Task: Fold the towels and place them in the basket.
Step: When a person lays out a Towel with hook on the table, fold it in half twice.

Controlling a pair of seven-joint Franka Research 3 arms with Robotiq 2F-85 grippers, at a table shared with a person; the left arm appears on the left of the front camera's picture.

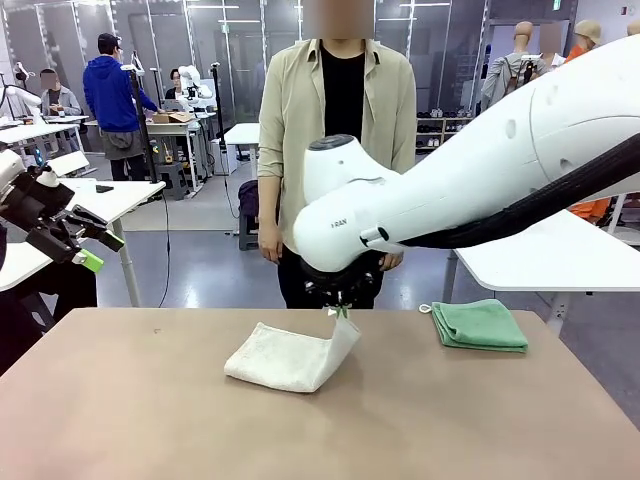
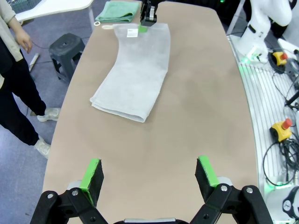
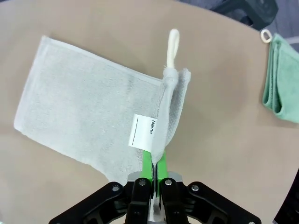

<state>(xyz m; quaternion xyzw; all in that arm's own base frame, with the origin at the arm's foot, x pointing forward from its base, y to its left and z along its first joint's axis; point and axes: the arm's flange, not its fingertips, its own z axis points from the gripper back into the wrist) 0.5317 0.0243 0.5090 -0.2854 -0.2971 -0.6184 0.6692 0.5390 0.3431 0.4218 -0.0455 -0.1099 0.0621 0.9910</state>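
Right now, your right gripper (image 3: pixel 154 161) has its green pads pressed together on one edge of the soft cream-white terry-cloth towel (image 1: pixel 290 357). It pinches the cloth just below a small white tag (image 3: pixel 141 133) with the word "Name" on it. You can see a little cream loop (image 3: pixel 172 46) sticking out from the towel's corner past the tag.

That held edge is lifted up off the brown bench (image 1: pixel 320 430). From the front, the rest of the towel slopes down to your left and lies flat on the bench, near the middle. Your big white right arm (image 1: pixel 480 190) reaches in from the right side and crosses over to the middle.

Your left gripper (image 2: pixel 148 173) hangs up high at the left end of the bench. Its two green pads are spread wide apart, with nothing between them. It is well apart from the cream-white towel.

Look to the far right side of the bench. A sea green terry-cloth towel (image 1: pixel 481 324) lies there, folded into a neat square. It is well apart from the cream-white one.

A person in a tan shirt (image 1: pixel 338 110) stands at the far side of the bench, hands down by their sides.
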